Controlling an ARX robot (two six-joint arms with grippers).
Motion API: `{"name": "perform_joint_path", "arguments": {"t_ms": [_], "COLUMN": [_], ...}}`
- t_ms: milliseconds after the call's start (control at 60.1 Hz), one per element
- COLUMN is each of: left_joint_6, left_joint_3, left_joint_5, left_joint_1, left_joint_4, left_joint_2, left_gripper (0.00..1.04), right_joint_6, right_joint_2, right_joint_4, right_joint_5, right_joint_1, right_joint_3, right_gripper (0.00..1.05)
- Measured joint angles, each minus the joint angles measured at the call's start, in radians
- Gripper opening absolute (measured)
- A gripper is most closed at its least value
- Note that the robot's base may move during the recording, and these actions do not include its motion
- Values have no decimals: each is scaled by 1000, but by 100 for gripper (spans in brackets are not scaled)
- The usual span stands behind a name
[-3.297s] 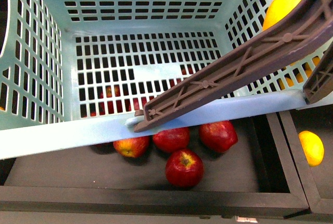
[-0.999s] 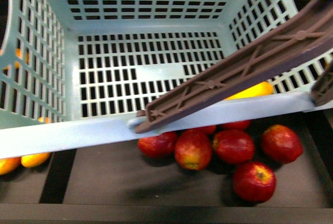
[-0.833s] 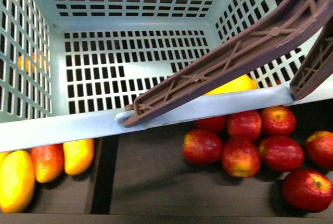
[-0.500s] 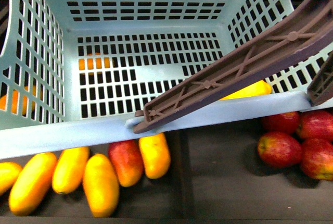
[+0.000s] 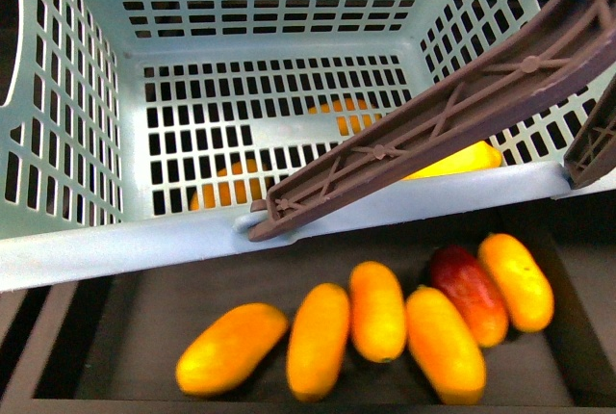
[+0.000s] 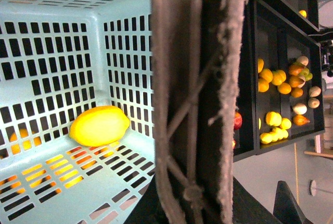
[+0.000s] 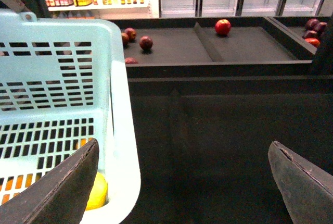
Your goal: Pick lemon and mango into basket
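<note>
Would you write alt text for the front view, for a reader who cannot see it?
A light teal basket seen from above holds a yellow lemon in its near right corner, half hidden by the brown handle lying across the rim. Below it, six elongated mangoes, one reddish, lie in a dark tray.

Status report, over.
Right gripper open, empty. Bright-yellow oval lemon inside teal plastic basket. Yellow-orange mangoes unpicked below. Brown handle crosses basket.

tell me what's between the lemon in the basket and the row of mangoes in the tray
In the front view, only the basket's near rim lies between the lemon and the mangoes; below the rim, the tray floor is bare.
</note>
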Motion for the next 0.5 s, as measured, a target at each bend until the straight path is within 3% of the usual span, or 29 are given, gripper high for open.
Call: {"name": "perform_joint_path", "arguments": {"t_ms": [500], "left_joint_6": [4], "left_joint_3": [0], "left_joint_5": [-27], "left_joint_1": [17], "left_joint_4": [0], "left_joint_2": [0], "left_gripper": [6], "right_joint_6": [0], "right_joint_2": [0], "right_joint_4": [0], "right_joint_5": [-7], "right_joint_1": [0], "right_joint_3": [0], "right_gripper": [96]}}
